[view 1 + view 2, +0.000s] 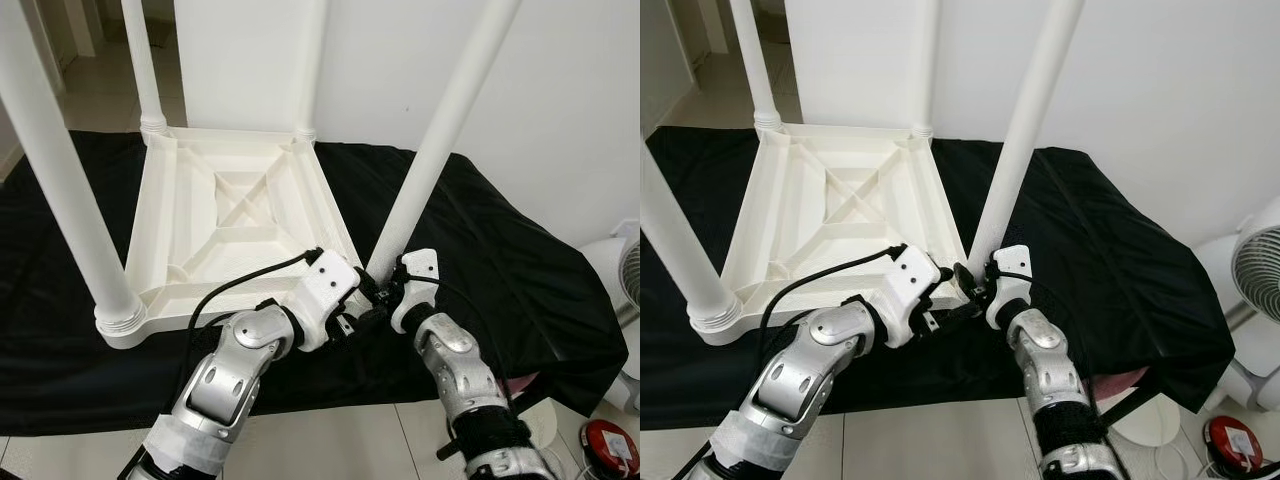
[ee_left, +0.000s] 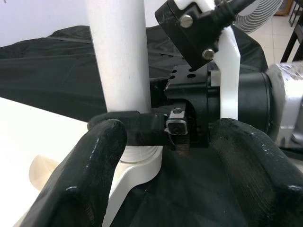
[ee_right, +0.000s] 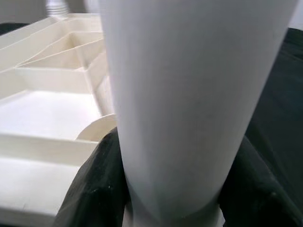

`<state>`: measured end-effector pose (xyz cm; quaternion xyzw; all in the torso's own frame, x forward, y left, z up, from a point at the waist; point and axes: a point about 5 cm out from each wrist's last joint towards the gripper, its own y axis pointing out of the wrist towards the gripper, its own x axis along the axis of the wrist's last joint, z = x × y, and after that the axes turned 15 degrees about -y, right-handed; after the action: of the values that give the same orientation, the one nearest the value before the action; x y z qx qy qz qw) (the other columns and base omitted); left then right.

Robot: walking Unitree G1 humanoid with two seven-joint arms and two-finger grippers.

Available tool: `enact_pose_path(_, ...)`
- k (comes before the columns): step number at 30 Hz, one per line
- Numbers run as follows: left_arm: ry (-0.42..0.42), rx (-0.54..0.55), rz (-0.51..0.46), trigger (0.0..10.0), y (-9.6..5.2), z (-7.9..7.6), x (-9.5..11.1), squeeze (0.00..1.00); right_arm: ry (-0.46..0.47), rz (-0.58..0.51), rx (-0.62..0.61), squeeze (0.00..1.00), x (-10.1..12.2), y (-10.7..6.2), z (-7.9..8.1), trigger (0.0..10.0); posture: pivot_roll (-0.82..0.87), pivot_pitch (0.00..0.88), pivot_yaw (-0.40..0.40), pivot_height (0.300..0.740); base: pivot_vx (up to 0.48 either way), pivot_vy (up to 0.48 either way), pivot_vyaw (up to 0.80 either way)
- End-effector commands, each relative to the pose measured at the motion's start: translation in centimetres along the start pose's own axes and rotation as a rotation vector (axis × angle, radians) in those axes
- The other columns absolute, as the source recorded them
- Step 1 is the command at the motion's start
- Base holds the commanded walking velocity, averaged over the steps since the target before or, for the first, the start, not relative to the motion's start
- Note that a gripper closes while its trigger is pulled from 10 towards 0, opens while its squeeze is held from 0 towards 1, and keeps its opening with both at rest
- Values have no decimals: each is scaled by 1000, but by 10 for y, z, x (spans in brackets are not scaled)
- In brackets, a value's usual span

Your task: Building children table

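Nearest the camera, the right gripper (image 1: 385,290) pinched the base of the fourth leg (image 1: 440,140) at the near right corner socket, its black fingers (image 3: 94,189) pressed against the smooth white tube. The left gripper (image 1: 355,318) hovered just beside it, fingers (image 2: 90,179) spread. Beyond, the inverted tabletop (image 1: 235,215), matte ribbed white plastic with diagonal bracing, lay on a black cloth (image 1: 500,270). Three round legs stood seated; final tightening probably remained.
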<state>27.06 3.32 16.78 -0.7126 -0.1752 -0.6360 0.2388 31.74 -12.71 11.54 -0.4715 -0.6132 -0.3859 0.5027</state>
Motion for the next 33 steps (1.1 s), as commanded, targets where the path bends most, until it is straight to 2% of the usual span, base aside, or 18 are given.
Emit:
enact_pose_path(1,-1,41,-12,10000,2,3,0,0,-11,99,-92,0,-15,-8,-8,10000,-12,0,-123,740,0,0,0)
enact_pose_path(3,-5,44,-12,10000,2,3,0,0,-13,126,-199,0,-16,-14,-6,10000,-14,0,-126,740,0,0,0)
enact_pose_path(5,-5,44,-12,10000,2,3,0,0,-13,126,-199,0,-16,-14,-6,10000,-14,0,-126,740,0,0,0)
enact_pose_path(8,-6,45,-12,10000,2,2,-1,0,-13,149,-317,0,-14,-21,-4,10000,-17,0,-131,740,0,0,0)
enact_pose_path(15,-7,45,-12,10000,3,2,0,0,4,123,-338,0,-6,-19,-4,10000,-20,0,-128,740,0,0,0)
enact_pose_path(16,-5,45,-12,10000,3,2,0,0,-2,105,-339,1000,-3,-19,-5,10000,-20,0,-127,740,0,0,0)
enact_pose_path(27,2,51,-8,10000,1,5,0,0,12,48,-312,1000,7,-17,-12,10000,-15,0,-123,740,0,0,0)
enact_pose_path(30,4,58,-8,10000,0,6,1,0,4,26,-239,1000,8,-17,-18,10000,-12,0,-124,740,0,0,0)
enact_pose_path(31,3,62,-9,10000,-1,6,1,0,-6,5,-168,1000,8,-19,-23,10000,-9,0,-121,740,0,0,0)
enact_pose_path(32,3,62,-9,10000,-1,6,1,0,-6,5,-168,1000,8,-19,-23,10000,-9,0,-121,740,0,0,0)
enact_pose_path(33,3,65,-9,10000,-2,7,2,0,-21,-15,-90,0,8,-20,-29,10000,-9,0,-119,740,0,0,0)
